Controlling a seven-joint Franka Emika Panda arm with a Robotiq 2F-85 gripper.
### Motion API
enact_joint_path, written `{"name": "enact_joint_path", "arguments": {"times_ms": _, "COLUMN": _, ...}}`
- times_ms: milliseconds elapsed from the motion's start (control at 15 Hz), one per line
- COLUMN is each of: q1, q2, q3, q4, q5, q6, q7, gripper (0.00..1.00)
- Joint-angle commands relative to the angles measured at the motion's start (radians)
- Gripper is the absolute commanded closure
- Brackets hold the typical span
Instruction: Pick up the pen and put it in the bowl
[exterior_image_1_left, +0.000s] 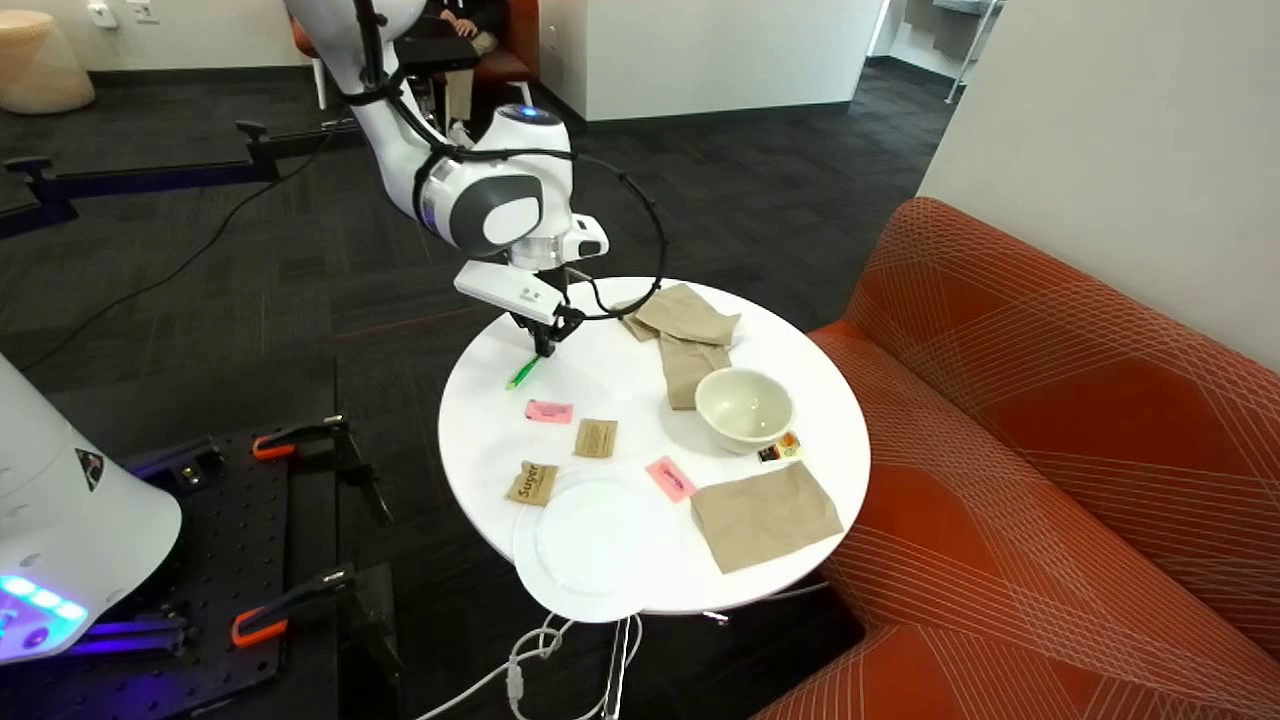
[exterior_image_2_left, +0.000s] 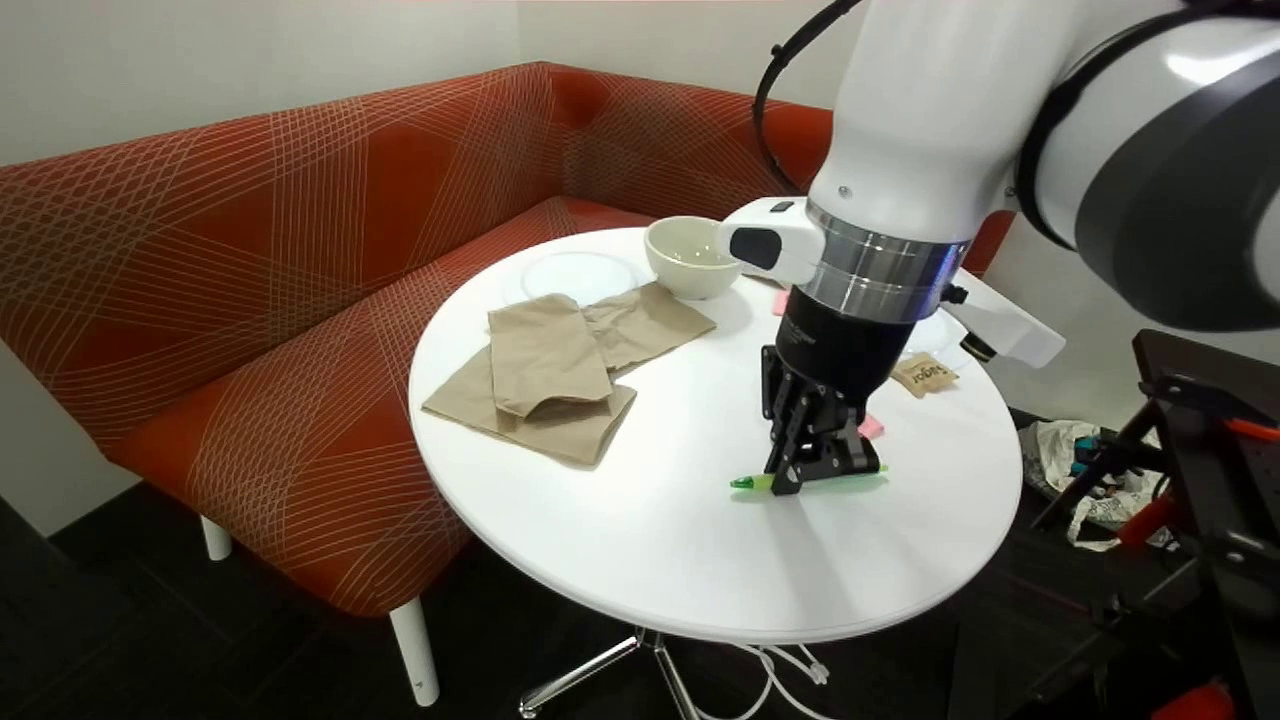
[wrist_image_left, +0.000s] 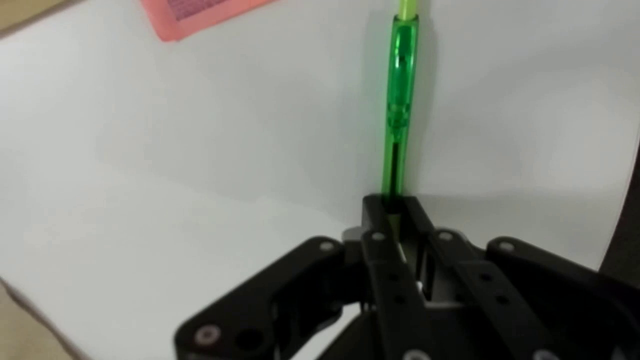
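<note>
The bright green pen (exterior_image_1_left: 522, 373) is at or just above the white tabletop, near its edge; I cannot tell whether it touches. It also shows in an exterior view (exterior_image_2_left: 752, 483) and in the wrist view (wrist_image_left: 400, 100). My gripper (wrist_image_left: 392, 205) points down with its fingers closed around the pen's middle, hiding that part. The gripper also shows in both exterior views (exterior_image_1_left: 545, 348) (exterior_image_2_left: 786, 484). The round off-white bowl (exterior_image_1_left: 742, 435) stands upright across the table, apart from the gripper. It shows in an exterior view (exterior_image_2_left: 690, 272) too, with nothing visible inside.
Tan cloth pieces (exterior_image_1_left: 690, 315) (exterior_image_1_left: 768, 515) lie by the bowl. Pink packets (exterior_image_1_left: 549, 411) (exterior_image_1_left: 671, 479), sugar packets (exterior_image_1_left: 532, 484) (exterior_image_1_left: 596, 438) and a clear plate (exterior_image_1_left: 590, 540) lie on the round table. A small colourful packet (exterior_image_1_left: 780, 449) lies beside the bowl. A red couch (exterior_image_1_left: 930, 420) borders the table.
</note>
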Motion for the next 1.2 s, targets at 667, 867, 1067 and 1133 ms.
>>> {"name": "enact_joint_path", "arguments": {"times_ms": 667, "q1": -0.058, "q2": -0.238, "q3": -0.154, "q4": 0.146, "q5": -0.060, "q6": -0.095, "q7": 0.144, "gripper": 0.97}}
{"name": "enact_joint_path", "arguments": {"times_ms": 867, "q1": -0.078, "q2": -0.227, "q3": -0.142, "q4": 0.150, "q5": -0.054, "q6": -0.065, "q7": 0.123, "gripper": 0.88}}
{"name": "enact_joint_path", "arguments": {"times_ms": 1067, "q1": -0.080, "q2": -0.231, "q3": -0.146, "q4": 0.161, "q5": -0.056, "q6": -0.075, "q7": 0.124, "gripper": 0.88}}
{"name": "enact_joint_path", "arguments": {"times_ms": 1133, "q1": -0.079, "q2": -0.231, "q3": -0.146, "q4": 0.161, "q5": -0.056, "q6": -0.076, "q7": 0.124, "gripper": 0.88}}
